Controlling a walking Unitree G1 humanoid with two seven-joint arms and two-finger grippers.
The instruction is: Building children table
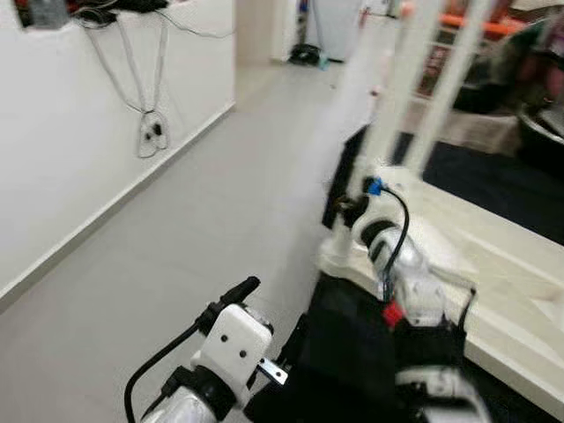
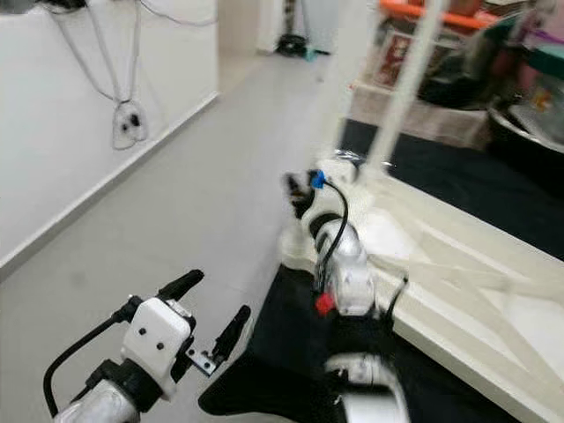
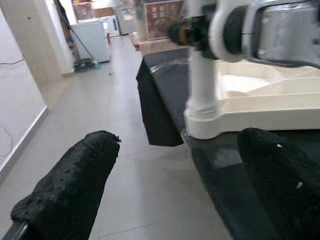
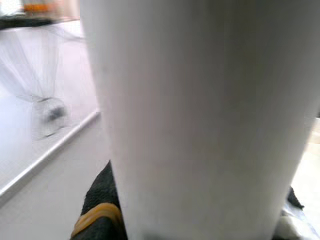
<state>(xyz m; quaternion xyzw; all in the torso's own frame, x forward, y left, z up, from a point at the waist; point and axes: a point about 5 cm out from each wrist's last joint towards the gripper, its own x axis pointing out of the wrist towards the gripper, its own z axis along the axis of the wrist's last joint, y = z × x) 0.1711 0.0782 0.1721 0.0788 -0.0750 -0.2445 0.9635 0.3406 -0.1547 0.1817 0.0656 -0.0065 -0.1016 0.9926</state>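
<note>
Right wrist view: right hand (image 2: pixel 304 196) clamps white table leg (image 4: pixel 200 115) (left hand (image 2: pixel 211 308) open).

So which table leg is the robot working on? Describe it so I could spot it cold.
Start at the upturned white tabletop lying on the black mat. Several white legs stand up from it. The one meant is the leg at the corner nearest the bare grey floor, the only one with the right end effector closed around it.

Cream-white table top (image 2: pixel 493 264) and white leg (image 3: pixel 202 75) on a black mat (image 3: pixel 165 85); grey floor (image 1: pixel 203 229)
</note>
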